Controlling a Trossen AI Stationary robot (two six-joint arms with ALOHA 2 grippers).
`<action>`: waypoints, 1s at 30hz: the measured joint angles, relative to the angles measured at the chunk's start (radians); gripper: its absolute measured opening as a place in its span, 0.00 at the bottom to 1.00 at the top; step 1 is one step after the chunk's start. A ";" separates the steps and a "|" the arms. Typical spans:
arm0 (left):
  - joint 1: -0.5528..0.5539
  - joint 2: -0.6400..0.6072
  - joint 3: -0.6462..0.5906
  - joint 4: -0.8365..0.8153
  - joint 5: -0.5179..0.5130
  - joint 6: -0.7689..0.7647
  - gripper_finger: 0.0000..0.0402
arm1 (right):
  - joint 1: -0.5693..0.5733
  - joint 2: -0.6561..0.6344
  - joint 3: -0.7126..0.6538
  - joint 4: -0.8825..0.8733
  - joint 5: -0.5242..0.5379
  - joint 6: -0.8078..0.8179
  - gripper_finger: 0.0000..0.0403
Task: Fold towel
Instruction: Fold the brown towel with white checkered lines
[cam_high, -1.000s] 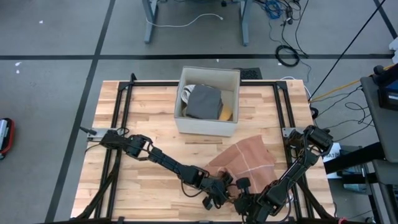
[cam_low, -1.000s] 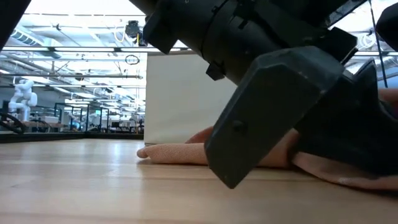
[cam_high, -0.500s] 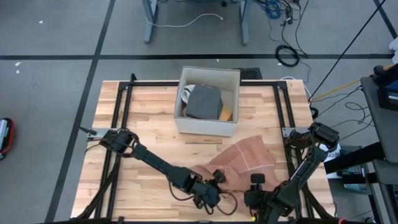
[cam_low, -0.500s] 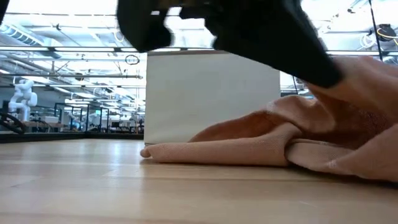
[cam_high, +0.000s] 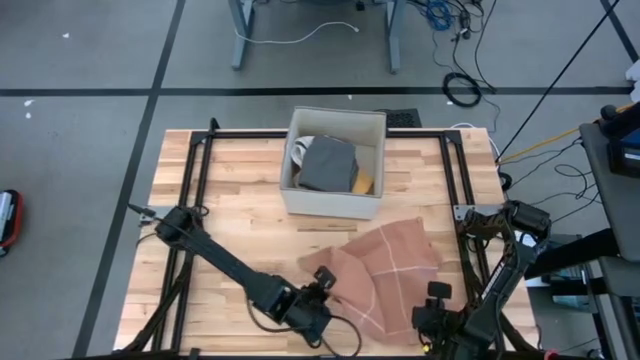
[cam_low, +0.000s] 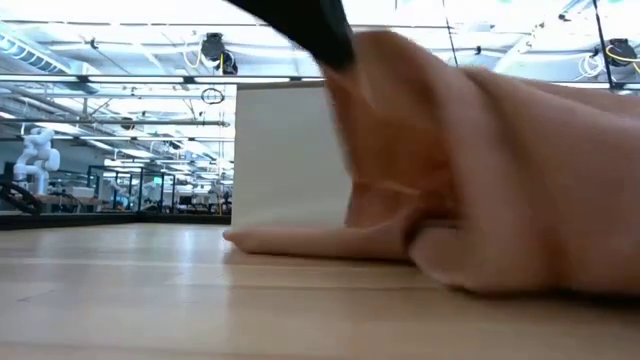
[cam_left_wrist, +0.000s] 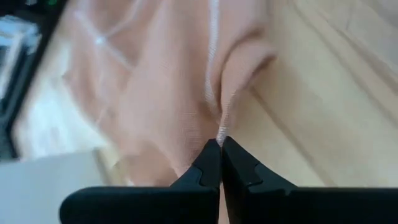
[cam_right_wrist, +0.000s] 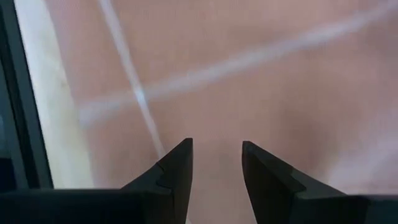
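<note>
A salmon towel (cam_high: 385, 268) with pale stripes lies rumpled on the wooden table near its front right. My left gripper (cam_high: 322, 284) is at the towel's near-left part, shut on it; in the low view (cam_low: 330, 45) it holds that part raised. My right gripper (cam_high: 437, 300) hovers open over the towel's near-right part (cam_right_wrist: 249, 74), with nothing between its fingers. My left gripper pinches an edge of the towel (cam_left_wrist: 220, 127) between its two fingertips, at the towel's near-left part. The fingers slant downward at it. That part is lifted off the table (cam_low: 370, 110), while the rest of the towel (cam_low: 320, 240) lies on the wood.
A white box (cam_high: 335, 165) holding dark cloth stands behind the towel at the table's far middle. Black frame rails (cam_high: 200, 190) run along both sides of the table. Bare wood (cam_high: 250, 210) lies to the left of the towel.
My left gripper has risen and gone toward the table's left, drawing the towel's near-left part up and out, so the towel is spread wider toward the left and near edges. My right gripper has opened, let go of the towel and gone toward the right edge.
</note>
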 joint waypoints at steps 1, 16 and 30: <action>-0.008 -0.014 0.000 -0.021 -0.022 -0.013 0.00 | 0.005 0.000 -0.006 0.001 -0.011 0.018 0.31; -0.073 -0.188 0.000 -0.292 -0.242 -0.238 0.00 | 0.023 0.000 -0.013 0.031 0.000 0.037 0.31; -0.056 -0.186 -0.053 -0.333 -0.197 -0.340 0.00 | 0.035 0.036 -0.013 0.297 0.079 -0.153 0.31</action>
